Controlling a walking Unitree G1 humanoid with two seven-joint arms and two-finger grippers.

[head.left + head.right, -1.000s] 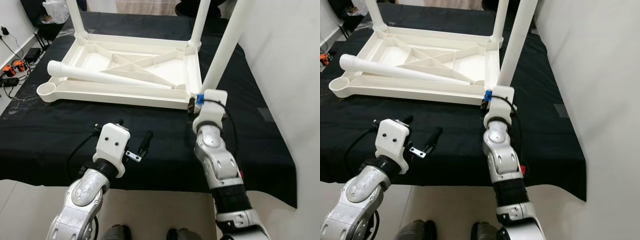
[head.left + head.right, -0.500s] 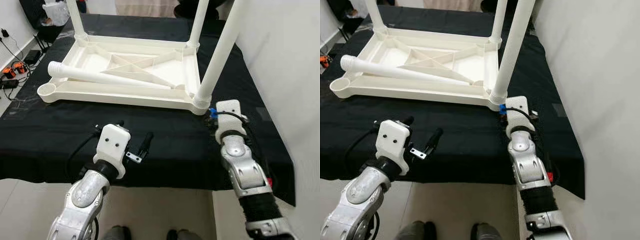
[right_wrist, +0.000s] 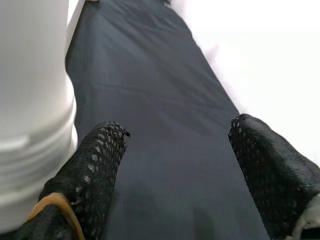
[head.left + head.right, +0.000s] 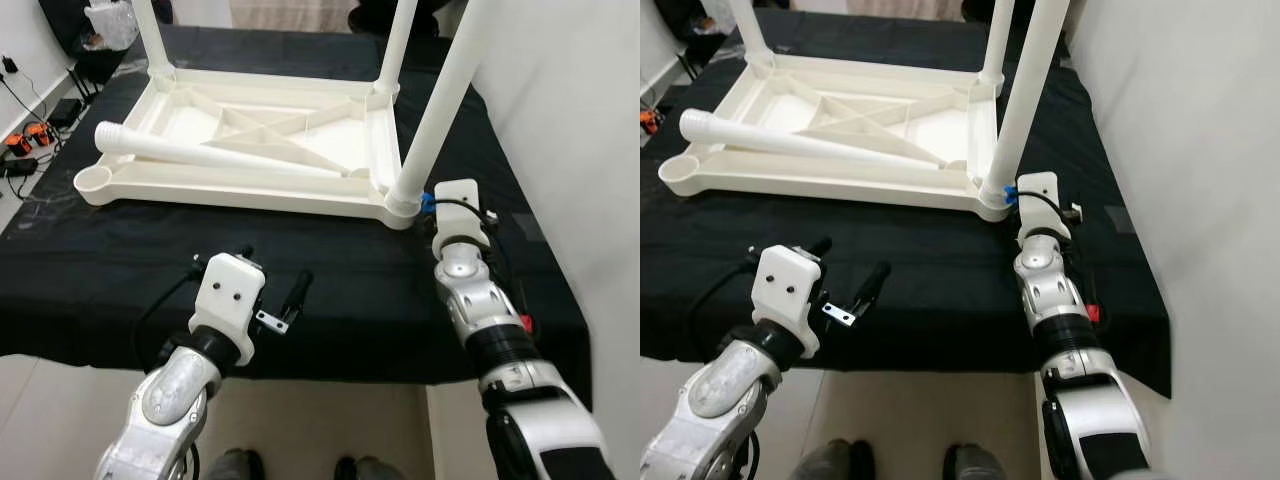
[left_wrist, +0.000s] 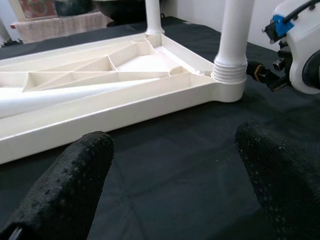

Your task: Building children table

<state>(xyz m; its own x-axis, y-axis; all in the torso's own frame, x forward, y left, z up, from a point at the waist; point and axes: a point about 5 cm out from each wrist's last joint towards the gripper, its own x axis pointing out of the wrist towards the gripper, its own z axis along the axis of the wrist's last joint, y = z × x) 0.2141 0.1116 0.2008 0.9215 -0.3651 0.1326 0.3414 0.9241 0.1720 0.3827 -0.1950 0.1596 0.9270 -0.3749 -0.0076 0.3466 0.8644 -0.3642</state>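
1. Tabletop (image 4: pixel 240 150) of white plastic lies upside down on the bench (image 4: pixel 100 270), which has a black cloth over it. It lies this way so the leg holes face up and the legs can go in from above.
2. Three legs stand up in their corners. The near right leg (image 4: pixel 435 110) stands in its corner hole.
3. One loose leg (image 4: pixel 210 155) lies across the tabletop. The empty corner hole (image 4: pixel 93 180) at the near left likely waits for it.
4. The right gripper (image 3: pixel 175 165) sits just beside the foot of the near right leg. Its jaws are apart and hold nothing.
5. The left gripper (image 5: pixel 175 170) hovers over the black cloth, near the front edge of the bench. Its jaws are apart and empty too.
6. A white wall (image 4: pixel 580 120) is close on the right, so the right arm has little room there. There is bare cloth between the left gripper and the tabletop, so that arm has more room to reach the loose leg.
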